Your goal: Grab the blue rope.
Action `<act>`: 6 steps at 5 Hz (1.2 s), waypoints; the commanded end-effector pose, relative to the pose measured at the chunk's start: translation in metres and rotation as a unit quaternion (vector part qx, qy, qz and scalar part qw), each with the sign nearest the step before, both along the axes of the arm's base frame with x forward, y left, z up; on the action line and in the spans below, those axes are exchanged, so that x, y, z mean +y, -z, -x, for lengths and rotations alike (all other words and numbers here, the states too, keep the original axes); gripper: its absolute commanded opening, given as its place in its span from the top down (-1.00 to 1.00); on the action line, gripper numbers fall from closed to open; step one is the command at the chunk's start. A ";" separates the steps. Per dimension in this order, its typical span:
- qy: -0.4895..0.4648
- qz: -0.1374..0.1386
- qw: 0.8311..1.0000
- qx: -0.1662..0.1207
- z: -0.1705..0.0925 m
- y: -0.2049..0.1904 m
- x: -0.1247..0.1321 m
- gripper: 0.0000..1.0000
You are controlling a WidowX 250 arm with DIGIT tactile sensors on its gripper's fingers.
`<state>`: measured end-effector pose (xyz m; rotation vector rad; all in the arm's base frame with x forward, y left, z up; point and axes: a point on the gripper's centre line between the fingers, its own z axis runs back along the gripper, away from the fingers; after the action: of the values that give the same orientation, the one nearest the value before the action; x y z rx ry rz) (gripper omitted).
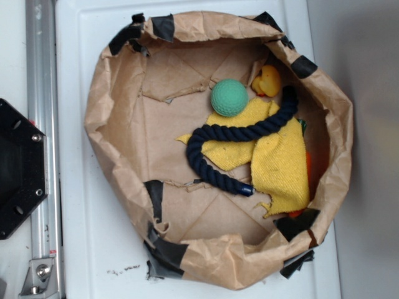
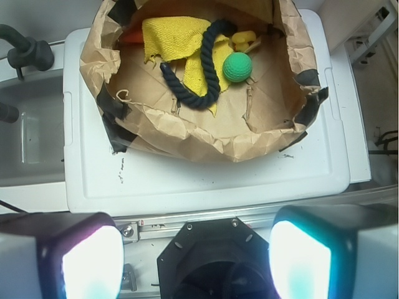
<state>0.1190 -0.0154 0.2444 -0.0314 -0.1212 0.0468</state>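
Use the green ball (image 1: 229, 98) as your reference. The blue rope (image 1: 240, 132) lies just below the ball in the exterior view, inside the crumpled paper bag (image 1: 118, 149). It runs from the bag's right wall, passes under the ball, bends round in a tight loop to the ball's lower left, and ends at a brighter blue cap (image 1: 247, 190) below the ball. Most of the rope rests on a yellow cloth (image 1: 280, 159); only the loop lies on bare paper.

A yellow toy (image 1: 268, 80) sits just right of the ball, against the bag wall. The bag floor to the ball's left is bare paper. The bag's rim stands raised on all sides, patched with black tape (image 1: 163, 26).

In the wrist view, the gripper (image 2: 196, 258) sits well apart from the ball, outside the bag's near rim and over the black base plate (image 2: 212, 258). Its two fingers (image 2: 93, 261) stand wide apart, holding nothing.
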 end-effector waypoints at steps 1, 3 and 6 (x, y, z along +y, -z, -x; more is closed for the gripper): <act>0.000 0.000 1.000 0.000 0.000 0.000 0.000 -1.00; 0.000 -0.063 0.997 -0.037 -0.100 0.067 -0.011 -1.00; 0.077 -0.096 0.990 0.073 -0.175 0.179 0.019 -1.00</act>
<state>0.2875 0.0018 0.0548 0.1549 0.0782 -0.1283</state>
